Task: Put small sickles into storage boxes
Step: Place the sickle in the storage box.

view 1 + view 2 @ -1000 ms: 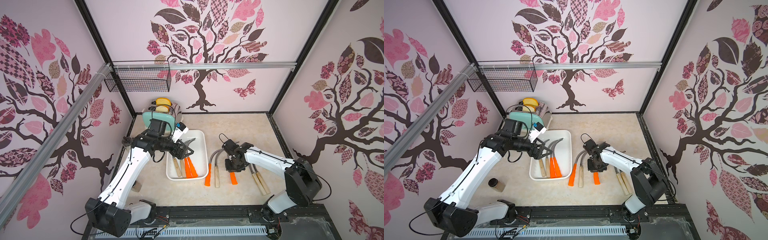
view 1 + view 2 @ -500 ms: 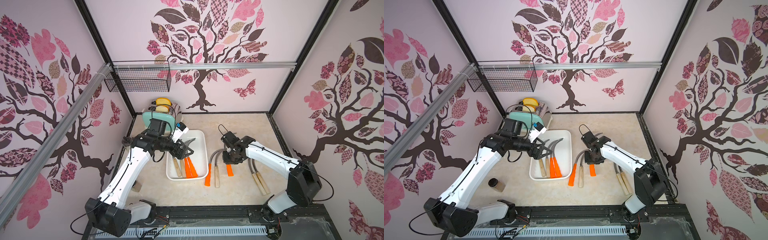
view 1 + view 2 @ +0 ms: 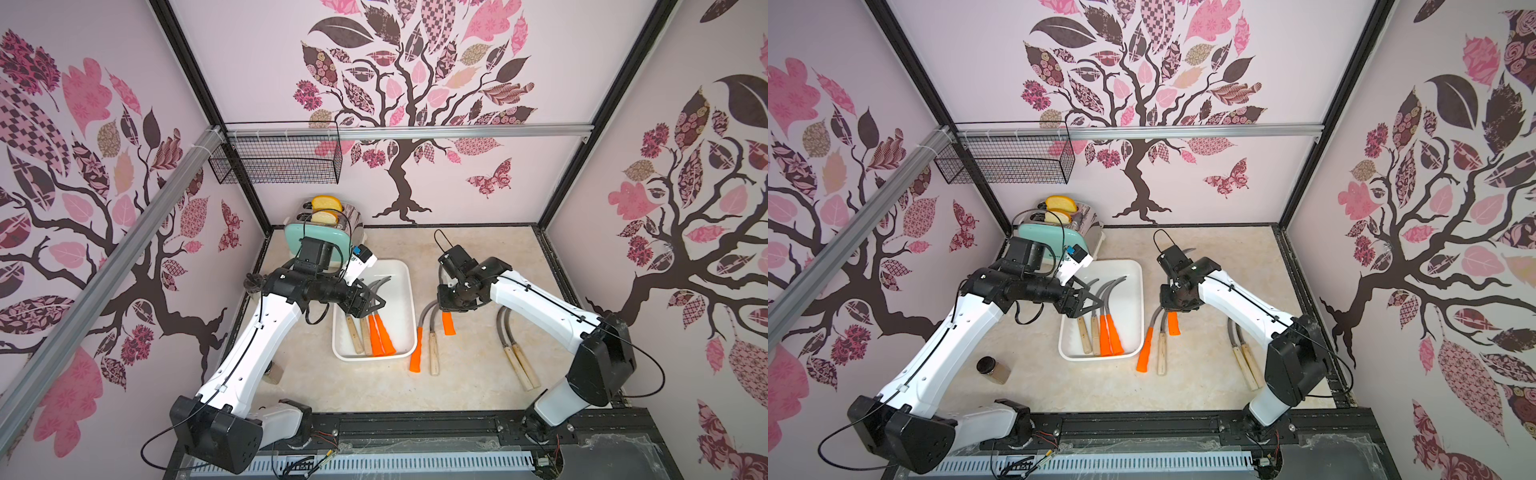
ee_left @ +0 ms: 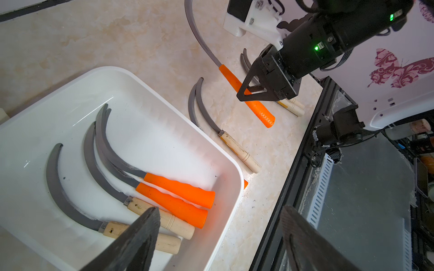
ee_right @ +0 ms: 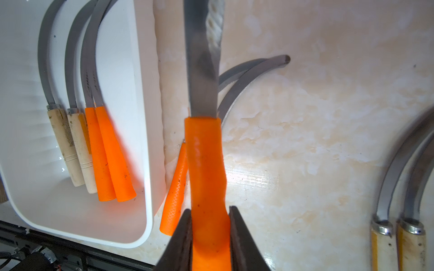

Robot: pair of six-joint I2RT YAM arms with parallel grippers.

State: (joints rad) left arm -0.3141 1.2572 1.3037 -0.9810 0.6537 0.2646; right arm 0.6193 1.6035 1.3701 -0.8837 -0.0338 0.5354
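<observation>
The storage box, a white tray [image 3: 400,279] [image 3: 1130,279] [image 4: 164,93] [image 5: 138,70], holds several small sickles: two with wooden handles [image 3: 354,338] and two with orange handles [image 3: 381,338] [image 4: 180,190]. My left gripper [image 3: 372,301] [image 3: 1090,303] [image 4: 219,210] hovers open over them with nothing between its fingers. My right gripper [image 3: 446,307] [image 3: 1173,309] [image 4: 249,93] [image 5: 210,211] is shut on the orange handle of a sickle [image 5: 204,164] [image 4: 263,112], held above the table just right of the tray.
An orange-handled sickle [image 3: 417,353] and a wooden-handled one [image 3: 433,353] lie beside the tray. Two more wooden-handled sickles [image 3: 519,365] lie at the right. A toaster [image 3: 328,232] stands behind the tray, a wire basket [image 3: 278,158] hangs on the wall, and a small jar [image 3: 994,370] stands at the front left.
My right gripper has carried the orange-handled sickle up and leftward, nearer the tray. The left arm has stayed over the tray, its jaws slightly narrower.
</observation>
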